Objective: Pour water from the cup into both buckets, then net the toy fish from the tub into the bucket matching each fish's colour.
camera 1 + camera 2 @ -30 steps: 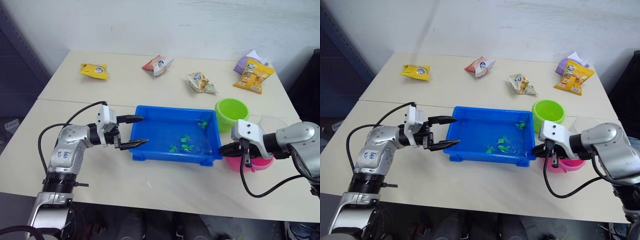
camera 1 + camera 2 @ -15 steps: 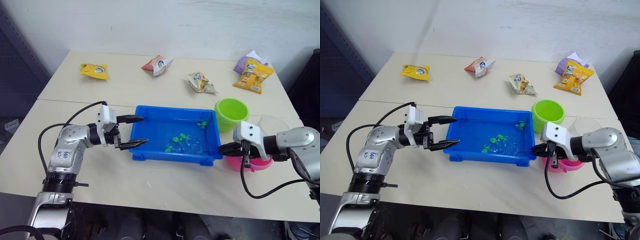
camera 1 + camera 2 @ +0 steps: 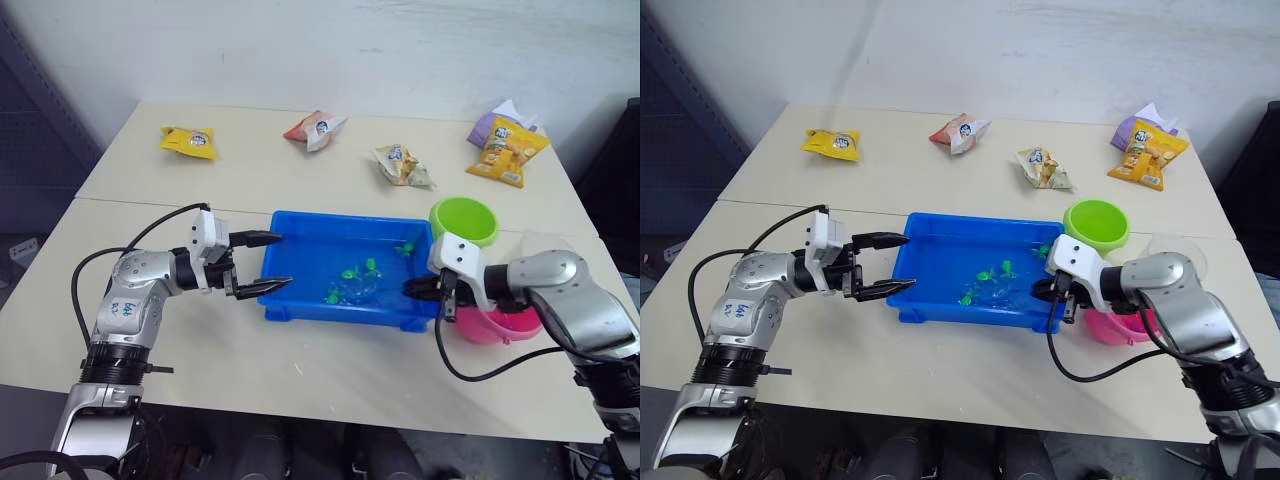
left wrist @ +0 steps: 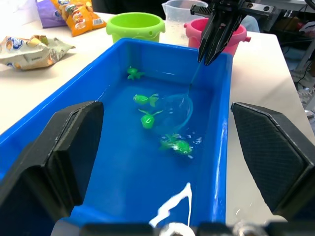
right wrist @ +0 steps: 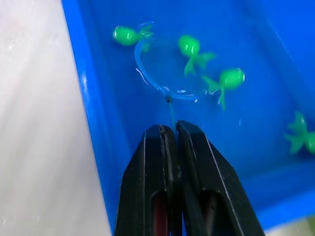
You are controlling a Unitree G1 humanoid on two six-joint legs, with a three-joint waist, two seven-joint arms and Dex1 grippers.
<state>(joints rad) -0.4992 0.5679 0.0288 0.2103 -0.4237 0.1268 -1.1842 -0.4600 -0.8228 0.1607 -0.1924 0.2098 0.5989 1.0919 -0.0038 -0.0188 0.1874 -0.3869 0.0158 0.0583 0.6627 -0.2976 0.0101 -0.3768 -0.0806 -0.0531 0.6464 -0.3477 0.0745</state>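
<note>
The blue tub [image 3: 300, 262] holds water and several green toy fish [image 3: 349, 272]. My right gripper [image 3: 415, 290] hangs over the tub's right end, shut on the thin handle of the net. The net's light blue hoop [image 5: 147, 78] is dipped in the water among the fish [image 5: 189, 46]. At the tub's left wall my left gripper [image 3: 272, 262] stands open and holds nothing. The green bucket [image 3: 464, 222] stands behind the tub's right corner. Under my right forearm is the pink bucket [image 3: 500, 322], and the clear cup [image 3: 545, 245] stands behind it.
Snack packets lie across the far half of the table: yellow [image 3: 187, 139], red and white [image 3: 315, 128], pale green [image 3: 402, 165], orange [image 3: 507, 150] and purple [image 3: 495, 120]. A seam [image 3: 130, 205] runs across the table behind the tub.
My right gripper has moved left from beside the pink bucket to over the tub's right end, sweeping the net hoop left through the water. The fish drifted left. My left gripper stayed put.
</note>
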